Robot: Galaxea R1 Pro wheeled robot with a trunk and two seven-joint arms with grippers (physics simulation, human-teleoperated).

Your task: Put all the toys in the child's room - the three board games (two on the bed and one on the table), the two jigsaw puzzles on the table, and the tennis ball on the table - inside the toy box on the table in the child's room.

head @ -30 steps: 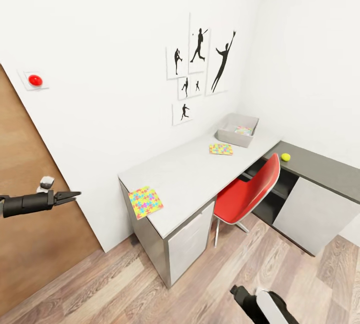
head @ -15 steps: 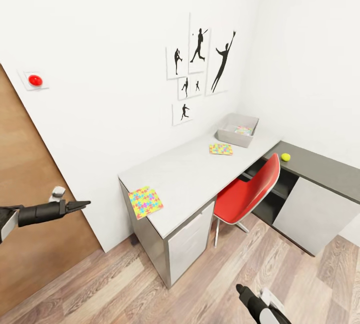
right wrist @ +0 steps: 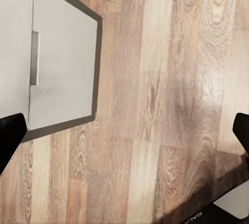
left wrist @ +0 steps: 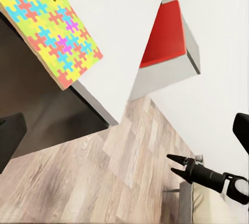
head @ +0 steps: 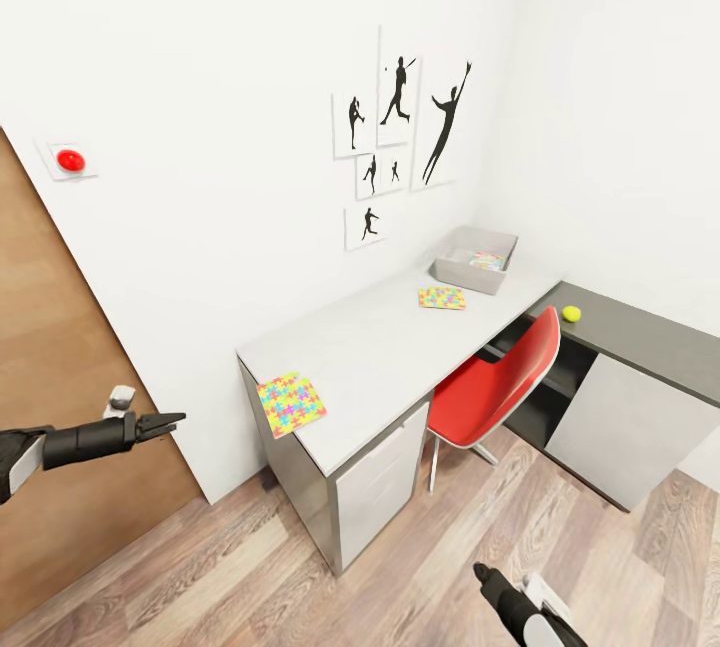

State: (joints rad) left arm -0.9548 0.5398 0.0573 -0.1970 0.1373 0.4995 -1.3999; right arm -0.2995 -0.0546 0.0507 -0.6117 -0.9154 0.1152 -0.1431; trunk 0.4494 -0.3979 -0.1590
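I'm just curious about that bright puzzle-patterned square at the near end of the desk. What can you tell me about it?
The jigsaw puzzle is a thin flat square printed with interlocking yellow, pink, blue, green and orange pieces. It lies flat on the pale top of the table, at its near corner, turned askew, one corner reaching the table's edge; in the left wrist view it seems to overhang slightly. Nothing rests on it and no gripper touches it.

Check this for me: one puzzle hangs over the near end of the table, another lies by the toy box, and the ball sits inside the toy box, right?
Not quite: the ball sits on the table's dark section, outside the toy box, as the head view shows. The puzzle placements are right.
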